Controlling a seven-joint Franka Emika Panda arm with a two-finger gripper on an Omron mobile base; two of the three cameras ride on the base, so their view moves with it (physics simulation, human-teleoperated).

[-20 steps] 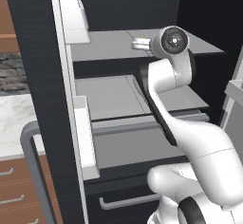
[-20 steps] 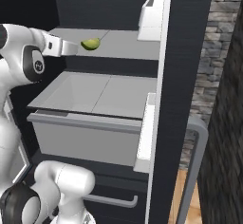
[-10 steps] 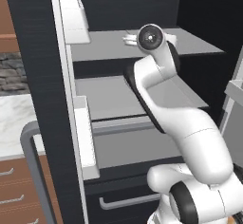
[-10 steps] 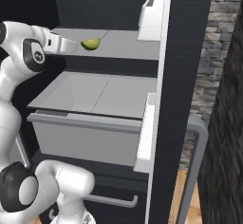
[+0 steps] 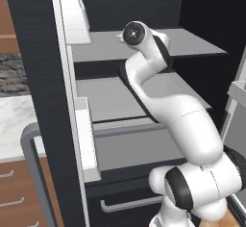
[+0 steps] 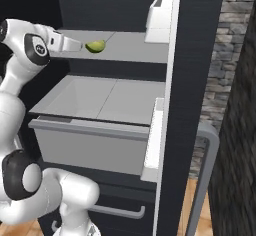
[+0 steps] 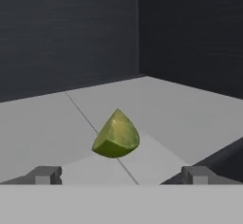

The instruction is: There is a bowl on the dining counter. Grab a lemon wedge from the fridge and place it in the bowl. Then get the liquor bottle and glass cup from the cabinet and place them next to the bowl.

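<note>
I am reaching my arm into the open fridge [image 6: 125,10]. My gripper [image 7: 121,174] is spread wide apart, and it is not holding anything. In the hand view my two dark fingertips [image 7: 45,174] are poking up at the bottom, one on each side, with a big gap between them.

The lemon wedge [image 7: 116,135] is sitting on the grey top shelf [image 6: 135,47] inside the fridge. It is yellow-green, with a pointy top and its green rind facing down toward me. It is lying just in front of my fingertips, in line with the gap between them. My fingertips are not touching it. A thin line is running across the shelf, right under the wedge.

In the right base view the wedge [image 6: 95,46] is sitting just past the end of my hand. My hand is pointing straight at it.

Below the shelf, a big grey drawer [image 6: 95,130] is shut. A white bin [image 6: 161,17] is sitting high on the fridge door [image 6: 192,80]. In the left base view my white arm is bending up and over the drawer, toward the top shelf [image 5: 192,45].
</note>
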